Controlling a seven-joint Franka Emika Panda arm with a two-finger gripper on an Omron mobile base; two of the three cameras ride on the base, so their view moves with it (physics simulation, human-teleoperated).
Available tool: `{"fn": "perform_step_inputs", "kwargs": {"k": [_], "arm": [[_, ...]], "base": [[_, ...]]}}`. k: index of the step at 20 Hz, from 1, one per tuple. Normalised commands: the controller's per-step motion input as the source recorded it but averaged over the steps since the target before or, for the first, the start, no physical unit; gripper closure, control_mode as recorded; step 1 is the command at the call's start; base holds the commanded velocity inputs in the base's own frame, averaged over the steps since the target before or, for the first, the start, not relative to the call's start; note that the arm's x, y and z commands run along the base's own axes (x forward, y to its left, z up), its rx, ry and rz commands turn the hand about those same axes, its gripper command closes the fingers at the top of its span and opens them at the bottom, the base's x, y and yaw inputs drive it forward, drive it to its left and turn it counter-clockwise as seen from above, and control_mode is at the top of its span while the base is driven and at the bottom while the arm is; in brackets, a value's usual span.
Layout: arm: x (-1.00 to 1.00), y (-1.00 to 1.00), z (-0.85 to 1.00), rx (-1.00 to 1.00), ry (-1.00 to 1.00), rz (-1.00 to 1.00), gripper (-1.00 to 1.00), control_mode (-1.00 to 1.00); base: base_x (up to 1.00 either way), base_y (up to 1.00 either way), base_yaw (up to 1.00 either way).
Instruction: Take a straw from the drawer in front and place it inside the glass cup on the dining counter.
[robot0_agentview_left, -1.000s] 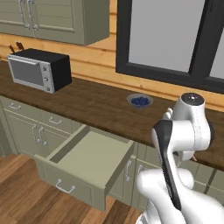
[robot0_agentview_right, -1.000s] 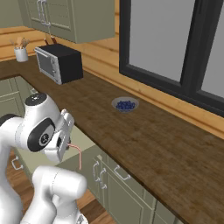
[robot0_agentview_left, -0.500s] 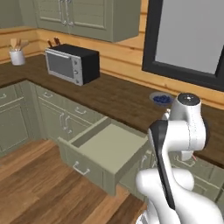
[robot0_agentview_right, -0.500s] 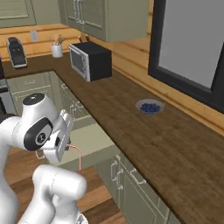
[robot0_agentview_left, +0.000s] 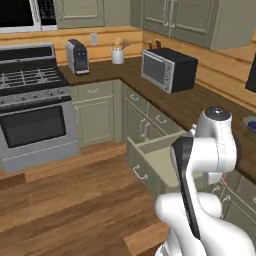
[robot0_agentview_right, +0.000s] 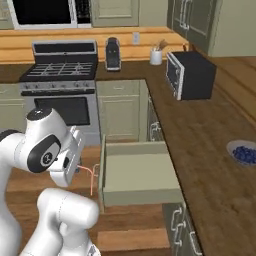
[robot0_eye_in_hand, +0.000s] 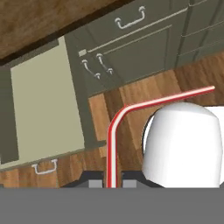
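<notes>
Between pincer (robot0_eye_in_hand: 111, 183) tips: bent straw (robot0_eye_in_hand: 114, 131), clamped tight, beside open drawer (robot0_eye_in_hand: 43, 100).

open drawer (robot0_agentview_right: 137, 172) jutting over bare wood floor (robot0_agentview_left: 65, 200)

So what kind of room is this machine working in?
A home kitchen, rendered rather than real. You can see a gas stove with an oven below, a black microwave on the dark wood counter, a coffee machine, and sage-green cabinets with one drawer pulled open.
</notes>
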Motion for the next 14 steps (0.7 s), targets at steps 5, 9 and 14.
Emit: {"fn": "perform_step_inputs", "kwargs": {"k": [5, 9, 14], "arm": [[0.00, 0.00, 0.00, 0.00, 0.00, 0.00, 1.00, 1.00], [0.00, 0.00, 0.00, 0.00, 0.00, 0.00, 1.00, 1.00], [0.00, 0.00, 0.00, 0.00, 0.00, 0.00, 1.00, 1.00]], "base": [[-0.12, 0.12, 0.79], [-0.10, 0.08, 0.78], [-0.04, 0.08, 0.73]]}}
